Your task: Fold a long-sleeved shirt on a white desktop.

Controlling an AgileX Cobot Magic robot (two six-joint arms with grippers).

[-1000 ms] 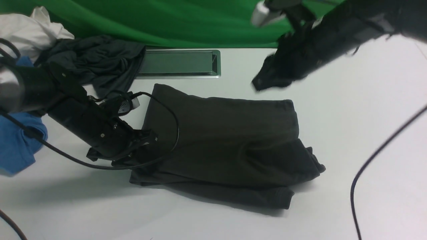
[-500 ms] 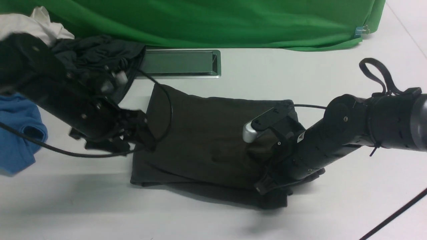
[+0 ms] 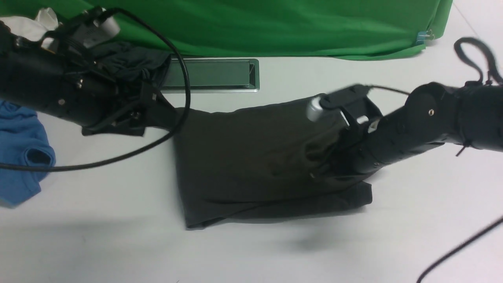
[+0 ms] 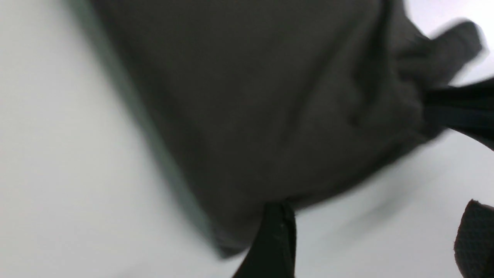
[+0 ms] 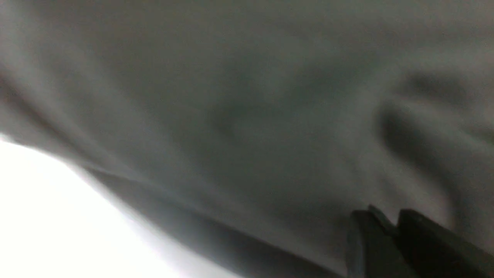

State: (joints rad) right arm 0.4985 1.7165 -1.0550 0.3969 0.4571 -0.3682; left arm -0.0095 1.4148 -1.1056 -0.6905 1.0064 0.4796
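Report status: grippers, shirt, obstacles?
Left gripper open at shirt corner. Right gripper shut on shirt, right edge bunched. Cable loops past shirt's left corner.

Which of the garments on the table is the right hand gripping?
The big brownish-black long-sleeved shirt spread mid-table; the right hand pinches its edge. The grey garment and blue shirt lie far left.

No words or numbers can be read anywhere. Just behind the right gripper [image 3: 320, 173], a small white sticker [image 3: 372, 125] sits on the right arm [image 3: 416, 129], but its print is too tiny and blurry to read. The dark shirt [image 3: 251, 157] beside that gripper shows no readable label.
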